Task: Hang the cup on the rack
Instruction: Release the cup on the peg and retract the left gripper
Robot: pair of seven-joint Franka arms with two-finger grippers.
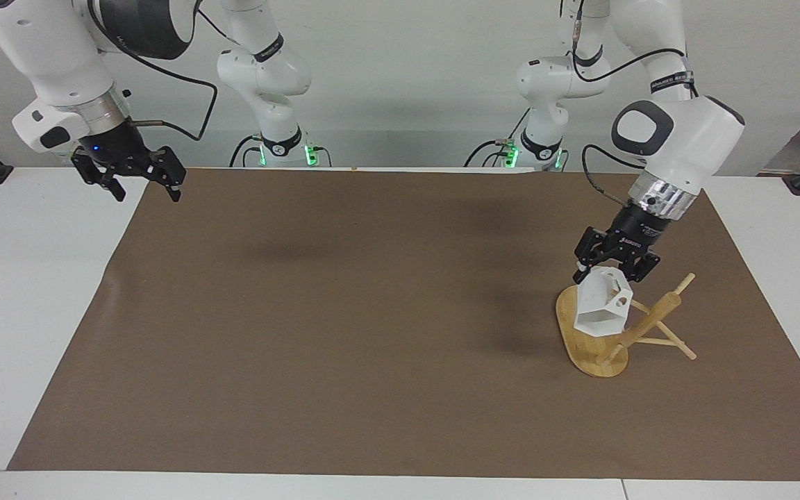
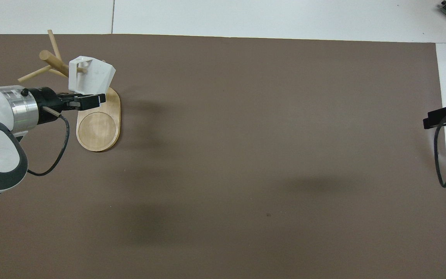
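Left gripper (image 1: pixel 614 267) clenched on cup (image 1: pixel 603 310) over rack (image 1: pixel 591 351)

Cup handle hole sits at a peg; misalignment there could jam or tip the rack. Right gripper (image 1: pixel 137 182), 10 o'clock in facing view, waits released.

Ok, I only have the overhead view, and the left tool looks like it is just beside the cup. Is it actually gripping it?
Observer: Yes. From across the table, the left tool is shut on the cup's upper edge from above, over the rack's base.
Operator: And the hole in the handle?
Observer: The hole sits on the cup's side toward the pegs, and a thin peg meets the cup right beside it. I cannot tell whether the peg is through.
Operator: I only see a tip of the right tool.
Observer: The right tool waits open and empty, raised over the right arm's end of the table.
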